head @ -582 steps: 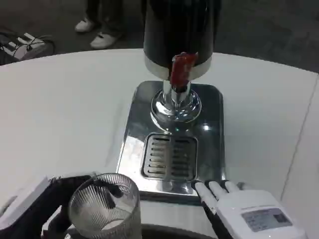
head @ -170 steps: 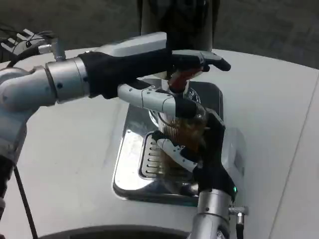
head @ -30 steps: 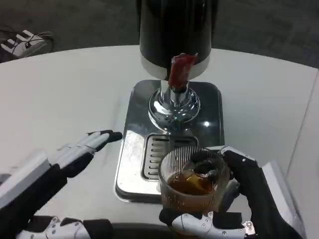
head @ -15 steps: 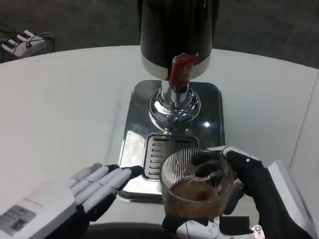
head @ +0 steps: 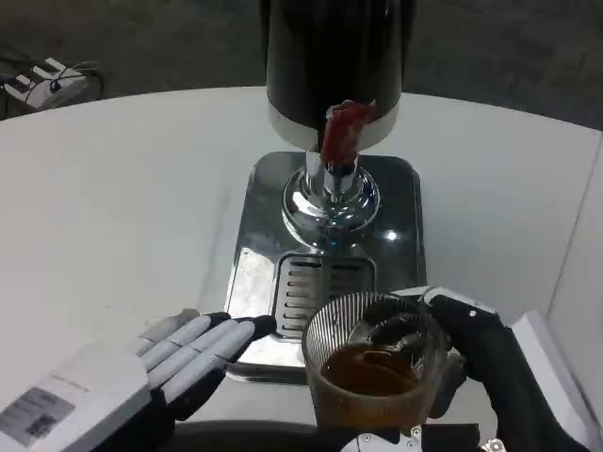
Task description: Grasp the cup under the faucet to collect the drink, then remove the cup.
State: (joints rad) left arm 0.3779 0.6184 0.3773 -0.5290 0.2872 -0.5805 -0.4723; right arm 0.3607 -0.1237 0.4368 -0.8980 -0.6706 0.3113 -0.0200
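A ribbed glass cup (head: 373,370) holding brown drink sits in my right hand (head: 480,363), whose fingers wrap round its far side and underside. The cup is at the near edge of the steel drip tray (head: 325,273), well in front of the faucet (head: 339,141) with its red lever on the black dispenser (head: 335,56). My left hand (head: 160,363) lies low at the bottom left, fingers straight and close together, holding nothing, its tips close to the tray's near left corner.
The white round table (head: 122,207) stretches left and right of the dispenser. The slotted grate (head: 316,287) lies just behind the cup. On the floor at the far left lie cables and a power strip (head: 42,80).
The cup has passed from my left hand to my right. My left hand is low at the bottom left, now empty.
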